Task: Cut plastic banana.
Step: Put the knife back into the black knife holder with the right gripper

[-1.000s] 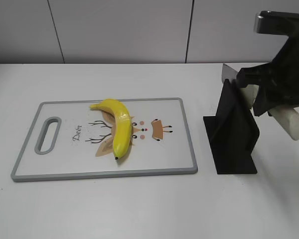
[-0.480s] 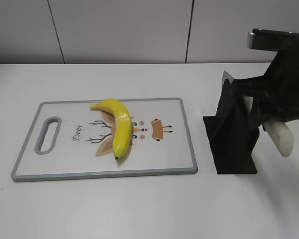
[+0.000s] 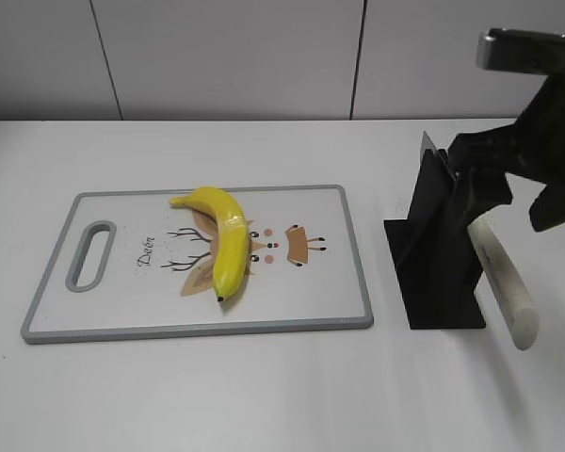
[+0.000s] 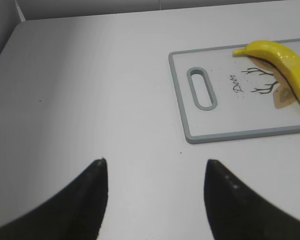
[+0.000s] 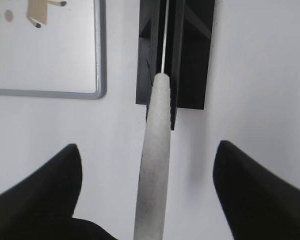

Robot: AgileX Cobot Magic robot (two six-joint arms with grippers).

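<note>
The plastic banana (image 3: 224,235) lies curved on the grey-rimmed cutting board (image 3: 311,292), over its deer print; it also shows in the left wrist view (image 4: 285,62). A knife with a whitish handle (image 3: 502,282) sits blade-first in a black holder (image 3: 438,254) to the right of the board. My right gripper (image 3: 508,179) hangs above the handle. In the right wrist view it (image 5: 147,146) is open, with the handle (image 5: 157,150) between the spread fingers and not touching them. My left gripper (image 4: 155,162) is open and empty over bare table left of the board (image 4: 225,120).
The black holder (image 5: 192,50) stands close to the board's right edge, with the thin blade (image 5: 164,35) in its slot. The table is white, with a grey wall panel behind it.
The knife handle has swung down and to the left, and more of it now shows. My right gripper has lifted above it. The banana and board have not moved.
</note>
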